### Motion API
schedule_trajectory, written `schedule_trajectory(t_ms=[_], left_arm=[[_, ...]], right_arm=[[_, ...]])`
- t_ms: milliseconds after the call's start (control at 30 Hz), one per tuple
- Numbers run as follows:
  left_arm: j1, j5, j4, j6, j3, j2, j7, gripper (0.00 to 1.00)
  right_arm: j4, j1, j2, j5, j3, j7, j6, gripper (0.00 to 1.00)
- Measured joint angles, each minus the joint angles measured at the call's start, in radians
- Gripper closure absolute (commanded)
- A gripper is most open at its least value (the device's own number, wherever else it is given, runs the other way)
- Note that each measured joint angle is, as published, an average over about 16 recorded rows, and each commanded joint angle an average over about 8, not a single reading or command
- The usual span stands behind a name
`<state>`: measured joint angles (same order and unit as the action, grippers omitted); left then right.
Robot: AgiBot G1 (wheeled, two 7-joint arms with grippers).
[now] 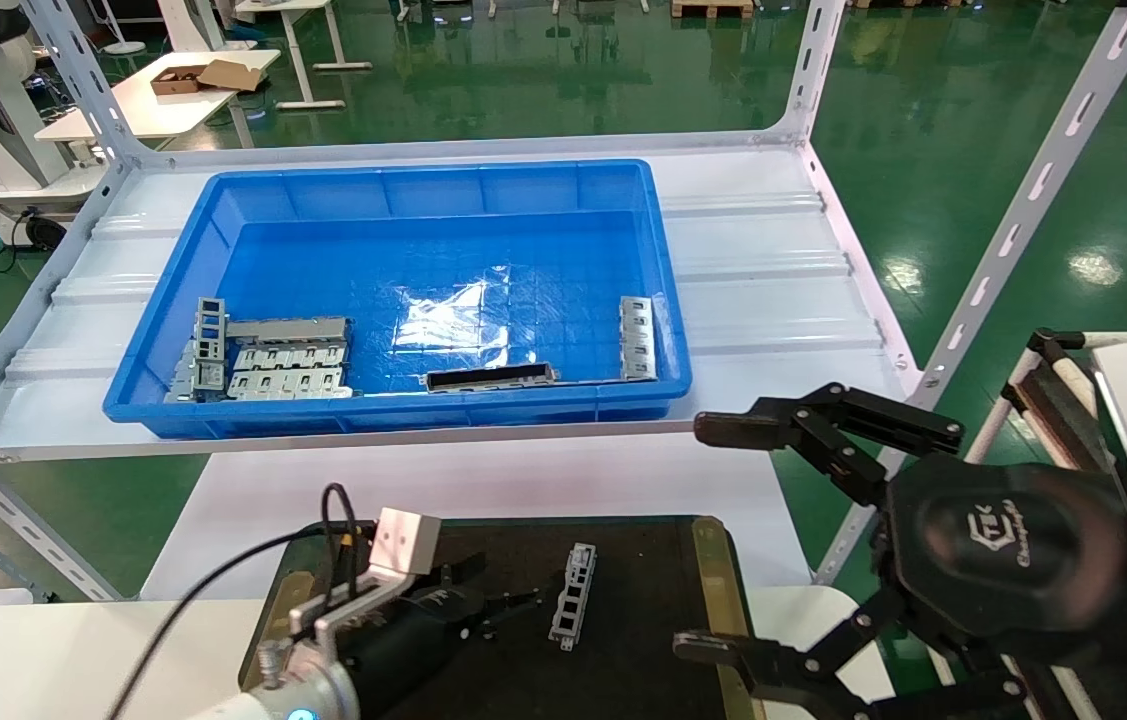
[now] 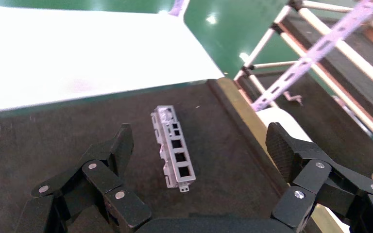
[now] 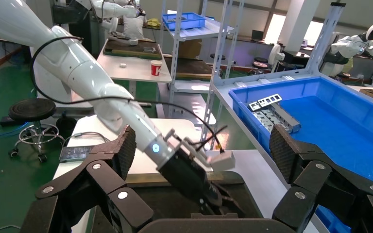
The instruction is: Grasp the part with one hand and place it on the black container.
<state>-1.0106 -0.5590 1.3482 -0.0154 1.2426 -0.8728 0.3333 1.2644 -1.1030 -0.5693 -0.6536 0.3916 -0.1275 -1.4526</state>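
Observation:
The part (image 1: pixel 573 595), a short silver channel bar with square cut-outs, lies flat on the black container (image 1: pixel 643 560). It is free of any finger. My left gripper (image 1: pixel 495 605) is open and low over the container, just left of the part. In the left wrist view the part (image 2: pixel 175 148) lies on the dark tray (image 2: pixel 53 131) between and ahead of the spread fingers of the left gripper (image 2: pixel 200 145). My right gripper (image 1: pixel 713 540) is open and empty, off the tray's right side. The right wrist view shows the left hand (image 3: pixel 189 174) over the tray.
A blue bin (image 1: pixel 403 180) stands on the white shelf behind, holding flat slotted plates (image 1: pixel 288 370), a dark slim bar (image 1: pixel 490 377) and another channel piece (image 1: pixel 637 338). A slanted shelf post (image 1: pixel 1023 210) rises at the right. The white table (image 1: pixel 483 480) lies between bin and tray.

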Motion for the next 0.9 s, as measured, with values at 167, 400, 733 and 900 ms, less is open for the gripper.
schedule_trajectory(t_ms=[167, 400, 733, 900], left_arm=[[0.033, -0.027, -0.004, 0.172, -0.107, 0.057, -0.057, 0.0], [0.073, -0.019, -0.028, 0.395, -0.242, 0.12, -0.18, 0.0], [0.08, 0.033, -0.1, 0.653, -0.363, 0.18, -0.321, 0.0], [0.071, 0.049, -0.125, 0.72, -0.386, 0.193, -0.346, 0.0]], right_arm=[[0.0, 0.0, 0.0, 0.0, 0.0, 0.0, 0.0, 0.0], [0.0, 0.0, 0.0, 0.0, 0.0, 0.0, 0.0, 0.0], [0.0, 0.0, 0.0, 0.0, 0.0, 0.0, 0.0, 0.0], [0.0, 0.0, 0.0, 0.0, 0.0, 0.0, 0.0, 0.0]])
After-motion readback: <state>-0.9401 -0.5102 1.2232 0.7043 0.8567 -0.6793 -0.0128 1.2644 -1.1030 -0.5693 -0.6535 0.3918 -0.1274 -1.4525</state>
